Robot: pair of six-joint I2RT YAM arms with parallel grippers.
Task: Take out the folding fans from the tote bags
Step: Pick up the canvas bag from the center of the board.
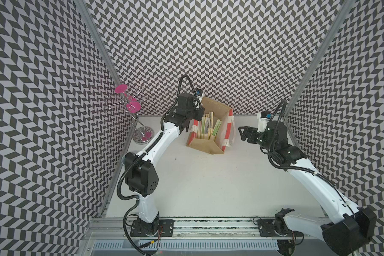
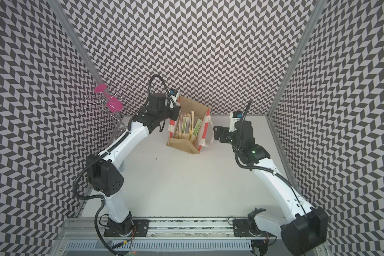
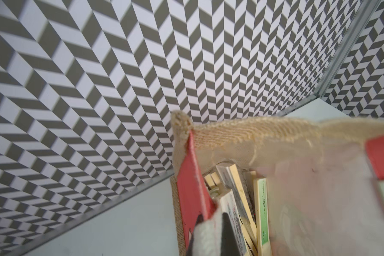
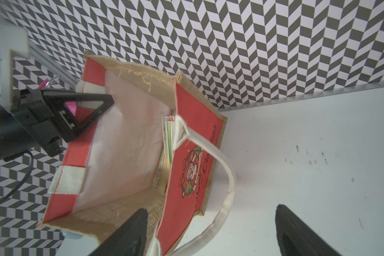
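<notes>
A boxy tan jute tote bag [image 1: 208, 146] with red-orange and white panels and cream handles stands open on a white bench [image 1: 197, 181]. It sits upper centre in both top views, close to the chevron-patterned back wall. Inside it, a bundle of closed pale-bamboo folding fans [image 1: 206, 128] is packed side by side; some show green printed paper, one a dark print.

The left arm [image 1: 162, 141] reaches in from the lower left of the frame. Its jaws are pressed together on the bag's left rim, at a cream handle strap. The right arm [image 1: 315, 177] comes from the lower right. Its jaws are spread wide just beside the bag's right panel, where a cream handle loop [image 4: 228, 177] droops; whether they touch the bag cannot be told.

At the bench's upper left stands a chrome wire stand [image 1: 142, 135] with pink discs.
</notes>
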